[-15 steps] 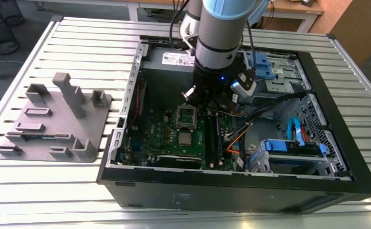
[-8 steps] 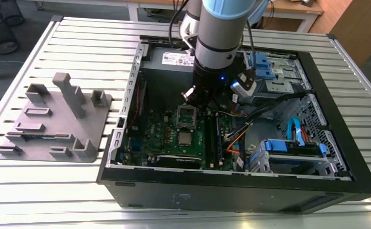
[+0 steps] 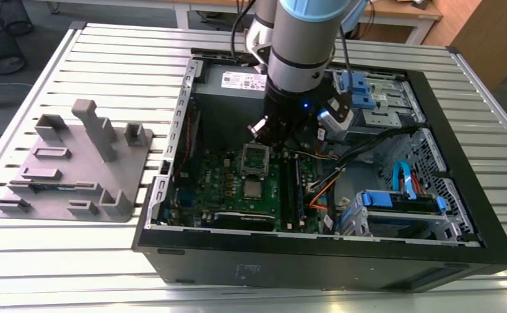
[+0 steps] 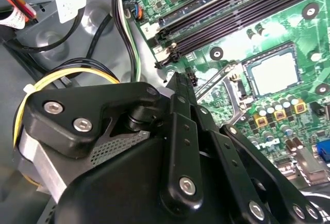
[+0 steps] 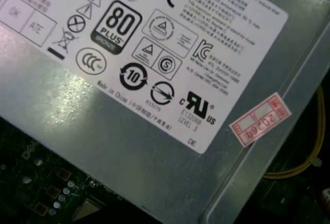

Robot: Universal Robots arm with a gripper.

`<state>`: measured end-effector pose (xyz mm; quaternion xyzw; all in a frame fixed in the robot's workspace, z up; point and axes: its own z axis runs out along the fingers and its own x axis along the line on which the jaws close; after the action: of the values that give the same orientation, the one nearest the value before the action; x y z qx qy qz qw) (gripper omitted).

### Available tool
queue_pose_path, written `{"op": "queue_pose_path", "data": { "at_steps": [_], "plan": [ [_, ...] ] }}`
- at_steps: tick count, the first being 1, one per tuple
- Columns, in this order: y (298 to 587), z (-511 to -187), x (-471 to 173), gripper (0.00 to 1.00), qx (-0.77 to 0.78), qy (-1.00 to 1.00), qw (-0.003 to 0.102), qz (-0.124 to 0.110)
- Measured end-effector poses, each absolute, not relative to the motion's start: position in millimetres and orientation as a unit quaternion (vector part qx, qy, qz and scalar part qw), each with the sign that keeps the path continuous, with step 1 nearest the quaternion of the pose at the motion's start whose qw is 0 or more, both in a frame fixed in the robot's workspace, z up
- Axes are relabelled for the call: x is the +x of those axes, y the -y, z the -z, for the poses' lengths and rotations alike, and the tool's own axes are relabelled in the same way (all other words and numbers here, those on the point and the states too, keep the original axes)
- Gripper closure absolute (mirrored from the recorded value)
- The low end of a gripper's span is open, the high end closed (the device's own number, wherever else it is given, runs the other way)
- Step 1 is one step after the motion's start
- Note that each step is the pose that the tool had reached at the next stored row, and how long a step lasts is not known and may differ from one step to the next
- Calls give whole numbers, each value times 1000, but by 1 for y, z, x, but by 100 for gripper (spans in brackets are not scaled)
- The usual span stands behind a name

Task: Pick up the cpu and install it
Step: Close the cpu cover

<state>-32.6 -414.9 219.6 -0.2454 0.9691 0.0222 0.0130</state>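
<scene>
The cpu [image 3: 251, 190] is a small shiny silver square lying flat in the metal-framed socket of the green circuit board [image 3: 227, 189] inside the open computer case. In the second wrist view the cpu [image 4: 270, 74] lies in its frame, with the socket's hinged metal plate [image 4: 227, 82] swung open beside it. In the exterior view that plate [image 3: 255, 157] stands up just behind the cpu. My gripper [image 3: 260, 130] hangs above the plate's far edge, apart from the cpu. Its black links [image 4: 176, 79] point at the board beside the socket.
A grey power supply [image 5: 154, 105] with a white label sits at the case's far end [image 3: 236, 81]. Black memory slots [image 4: 247, 12] run beside the socket. Cables and blue-tabbed drive cages [image 3: 397, 202] fill the exterior view's right. A grey plastic holder [image 3: 71, 169] stands outside the case [image 3: 323, 254].
</scene>
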Motion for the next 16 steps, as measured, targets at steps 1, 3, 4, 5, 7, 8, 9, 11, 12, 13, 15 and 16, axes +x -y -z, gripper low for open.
{"op": "queue_pose_path", "data": {
  "at_steps": [1, 3, 4, 5, 7, 8, 9, 11, 12, 13, 15, 16],
  "plan": [
    [416, -220, -33, 89, -245, -969, 13, -22],
    [418, -222, -33, 89, -245, -969, 13, -23],
    [418, -222, -33, 89, -245, -969, 13, -23],
    [419, -223, -33, 89, -245, -969, 13, -23],
    [419, -223, -33, 89, -245, -969, 13, -23],
    [419, -223, -33, 89, -245, -969, 13, -23],
    [419, -223, -33, 89, -245, -969, 13, -23],
    [419, -223, -33, 89, -245, -969, 13, -23],
    [419, -223, -34, 89, -245, -969, 13, -23],
    [419, -223, -35, 89, -245, -969, 13, -23],
    [419, -223, -38, 89, -245, -969, 14, -23],
    [419, -223, -38, 89, -245, -969, 14, -23]
  ]
}}
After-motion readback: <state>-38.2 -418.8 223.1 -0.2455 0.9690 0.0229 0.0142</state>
